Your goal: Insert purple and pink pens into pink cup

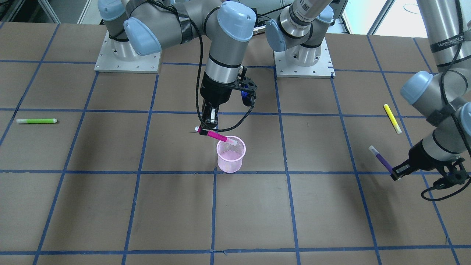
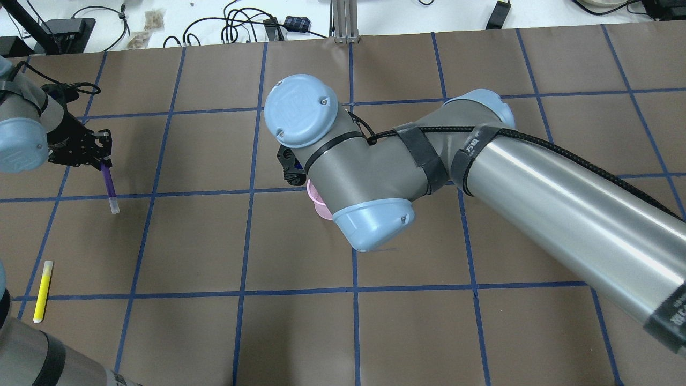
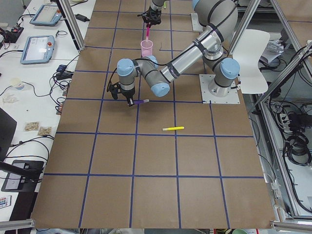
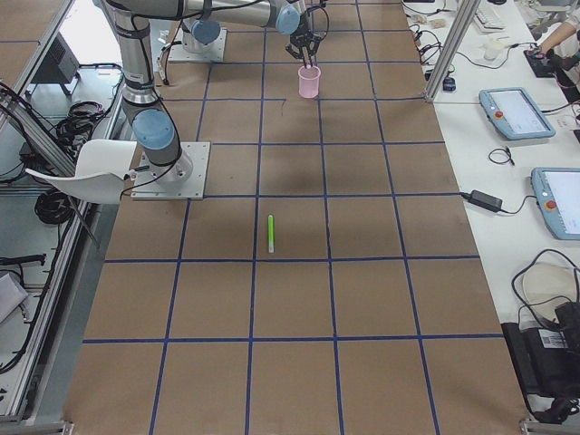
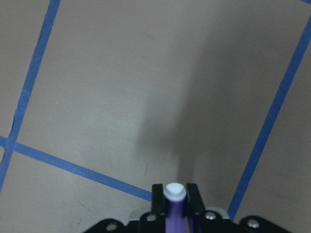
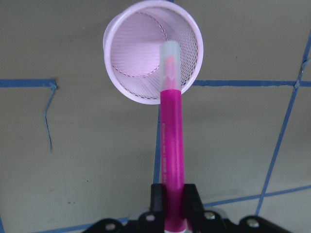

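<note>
The left pincer [image 2: 104, 161] is squeezed tight on the thin purple pen with a clear cap [image 2: 110, 185]. It grips the pen at one end, and the capped end sticks out past the fingers. This is way over on the robot's left side of the brown table with blue tape lines [image 2: 187, 332], well apart from the cup. Near it, closer to the robot, a yellow pen [image 2: 43, 289] lies flat on the table by itself.

In the middle of the table stands the pink mesh cup [image 1: 230, 162], upright, with its open top facing up. The right pincer [image 1: 205, 129] hangs just beside it and is clamped on the bright pink pen [image 1: 215, 135]. The pen is tilted, and its pale capped end is right at the cup's rim, over the opening. I cannot tell if it touches the mesh.

Far off on the robot's right side, a green pen [image 1: 36, 120] lies flat, alone.
</note>
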`<state>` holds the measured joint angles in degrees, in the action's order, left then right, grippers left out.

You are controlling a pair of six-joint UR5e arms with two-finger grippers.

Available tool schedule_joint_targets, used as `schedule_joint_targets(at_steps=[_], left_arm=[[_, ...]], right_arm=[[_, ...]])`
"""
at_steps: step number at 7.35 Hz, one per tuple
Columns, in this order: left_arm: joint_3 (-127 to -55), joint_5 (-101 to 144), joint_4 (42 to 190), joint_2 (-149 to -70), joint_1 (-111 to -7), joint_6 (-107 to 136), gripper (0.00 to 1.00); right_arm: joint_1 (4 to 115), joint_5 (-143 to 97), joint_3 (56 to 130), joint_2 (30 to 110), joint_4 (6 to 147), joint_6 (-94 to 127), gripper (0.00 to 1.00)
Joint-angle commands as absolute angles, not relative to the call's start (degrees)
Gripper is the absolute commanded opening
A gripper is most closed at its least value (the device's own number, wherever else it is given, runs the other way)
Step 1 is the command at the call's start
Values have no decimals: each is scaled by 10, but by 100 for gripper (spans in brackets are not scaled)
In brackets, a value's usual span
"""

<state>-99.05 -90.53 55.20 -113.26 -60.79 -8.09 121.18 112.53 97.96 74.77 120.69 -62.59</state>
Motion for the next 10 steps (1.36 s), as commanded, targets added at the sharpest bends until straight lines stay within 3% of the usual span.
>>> schedule_joint_targets(at_steps=[1, 5, 6, 7, 10], left_arm=[[-991, -905, 552, -1134, -608, -81, 0], [-991, -905, 551, -1134, -607, -81, 0], [-991, -904, 551, -1134, -608, -81, 0], [-989, -905, 551, -1135, -608, -81, 0], [-983, -907, 552, -1116, -633, -75, 0]], right_arm=[[1232, 1168, 978, 721, 1213, -621, 13], [1255, 1209, 951, 661, 1241, -598, 13], [1255, 1208, 941, 657, 1239, -600, 37], [1254, 1208, 941, 658, 1238, -606, 99], [1239, 1196, 936, 690, 1231, -626, 100]])
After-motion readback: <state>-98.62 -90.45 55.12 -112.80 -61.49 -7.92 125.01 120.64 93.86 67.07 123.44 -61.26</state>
